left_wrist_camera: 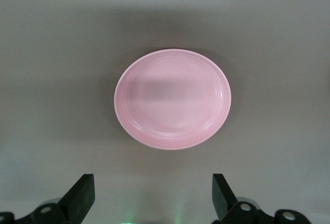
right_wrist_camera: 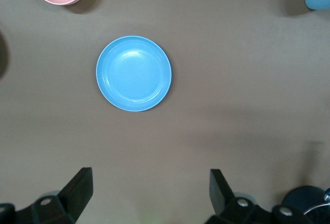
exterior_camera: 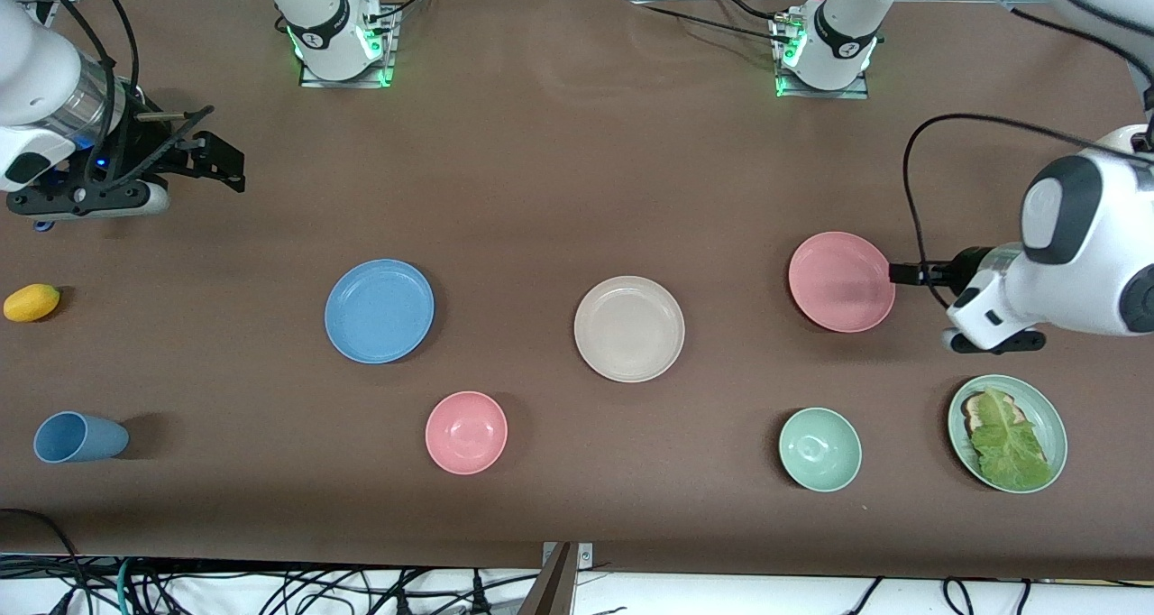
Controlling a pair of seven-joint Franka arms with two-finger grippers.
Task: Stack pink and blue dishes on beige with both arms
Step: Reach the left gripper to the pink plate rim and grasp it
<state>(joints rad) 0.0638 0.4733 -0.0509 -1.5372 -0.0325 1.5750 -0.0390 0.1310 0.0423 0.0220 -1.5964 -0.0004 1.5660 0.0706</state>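
Brown table (exterior_camera: 559,173): pink plate (exterior_camera: 841,281), beige plate (exterior_camera: 628,328), blue plate (exterior_camera: 379,310) flat (fingers (left_wrist_camera: 82,193) spread)

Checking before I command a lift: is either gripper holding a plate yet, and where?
Nothing is held. The left gripper is open above the pink plate; the right gripper is open, away from the blue plate.

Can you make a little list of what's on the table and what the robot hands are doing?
blue plate: toward the right arm's end, empty
beige plate: middle of the table, nothing stacked on it
pink plate: toward the left arm's end, empty
left end effector: open, beside the pink plate, holding nothing
right end effector: open, up in the air, holding nothing
stacking: not yet begun
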